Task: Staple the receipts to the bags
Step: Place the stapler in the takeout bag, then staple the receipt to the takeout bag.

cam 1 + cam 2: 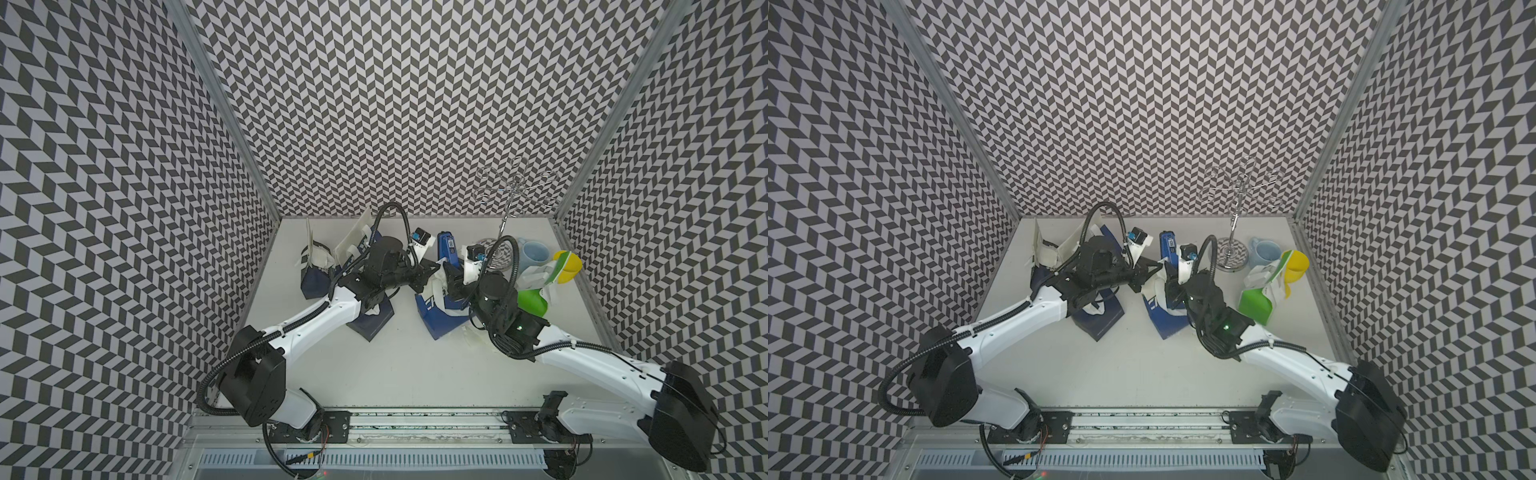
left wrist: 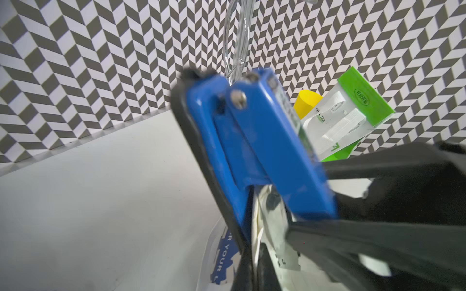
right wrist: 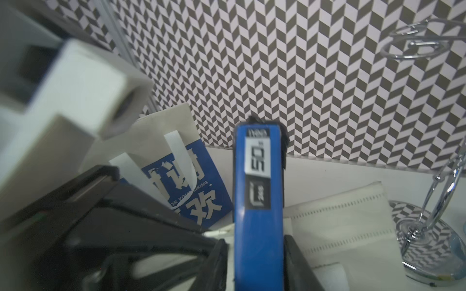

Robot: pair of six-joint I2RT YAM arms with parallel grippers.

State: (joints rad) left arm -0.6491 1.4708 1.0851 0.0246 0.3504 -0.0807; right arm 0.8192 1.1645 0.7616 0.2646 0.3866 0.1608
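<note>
A dark blue bag (image 1: 434,309) with white lettering lies at mid-table in both top views, also (image 1: 1163,316). My left gripper (image 2: 253,267) is shut on a thin cream receipt (image 2: 259,226) at that bag's (image 2: 227,257) top edge. The blue stapler (image 2: 252,151) stands over this paper, with the sheet in its mouth. My right gripper (image 3: 257,264) straddles the stapler (image 3: 259,201): one finger touches it, and a narrow gap shows at the other finger, so it is open. Both grippers meet above the bag, left gripper (image 1: 428,276) and right gripper (image 1: 451,278).
More blue bags (image 1: 374,320) lie under my left arm, at the left (image 1: 313,282) and at the back (image 3: 201,181). A green and white bag (image 1: 532,301), a yellow cup (image 1: 569,266), a blue mug (image 1: 534,253) and a chrome stand (image 1: 515,187) crowd the back right.
</note>
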